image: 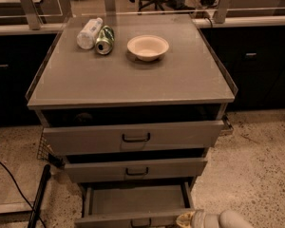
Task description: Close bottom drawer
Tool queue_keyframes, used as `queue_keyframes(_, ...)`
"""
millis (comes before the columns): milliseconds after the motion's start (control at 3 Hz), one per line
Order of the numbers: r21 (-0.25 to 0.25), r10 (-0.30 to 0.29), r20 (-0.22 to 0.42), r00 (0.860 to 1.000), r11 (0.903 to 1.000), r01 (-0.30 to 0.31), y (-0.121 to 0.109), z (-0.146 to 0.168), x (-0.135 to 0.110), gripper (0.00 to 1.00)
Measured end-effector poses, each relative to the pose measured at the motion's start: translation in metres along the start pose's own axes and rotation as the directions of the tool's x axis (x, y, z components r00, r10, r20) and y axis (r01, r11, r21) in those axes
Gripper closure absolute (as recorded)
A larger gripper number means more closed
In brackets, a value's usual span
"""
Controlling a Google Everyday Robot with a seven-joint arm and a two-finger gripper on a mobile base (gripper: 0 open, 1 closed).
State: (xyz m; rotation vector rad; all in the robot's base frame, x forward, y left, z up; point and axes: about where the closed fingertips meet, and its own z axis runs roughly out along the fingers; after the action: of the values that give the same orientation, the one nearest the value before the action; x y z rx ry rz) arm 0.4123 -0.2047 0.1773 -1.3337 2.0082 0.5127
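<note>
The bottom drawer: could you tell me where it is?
Camera view, bottom centre: the bottom drawer sits pulled out below the middle drawer, with the gripper by its front right corner.

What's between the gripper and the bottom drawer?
Camera view shows nothing: the gripper, bottom right, sits at the front right corner of the bottom drawer.

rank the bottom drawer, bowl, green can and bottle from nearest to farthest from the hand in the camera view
The hand is at the lower right, by the open drawer's front corner.
1. bottom drawer: right beside it, lowest.
2. bowl: on the cabinet top, centre back.
3. green can: back left.
4. bottle: farthest left, beside the can.
</note>
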Motion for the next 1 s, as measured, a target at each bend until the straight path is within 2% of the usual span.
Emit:
queue_keyframes(333, 0.018, -0.036, 0.059, 0.998, 0.9992, 0.035, -0.010, 0.010, -0.018, 1.00)
queue_keyframes(667, 0.052, -0.061, 0.082, 0.995, 0.9970, 0.057, -0.029, 0.026, -0.028, 1.00)
queue_keyframes(1000, 0.052, -0.061, 0.082, 0.995, 0.9970, 0.057, -0.029, 0.026, -0.028, 1.00)
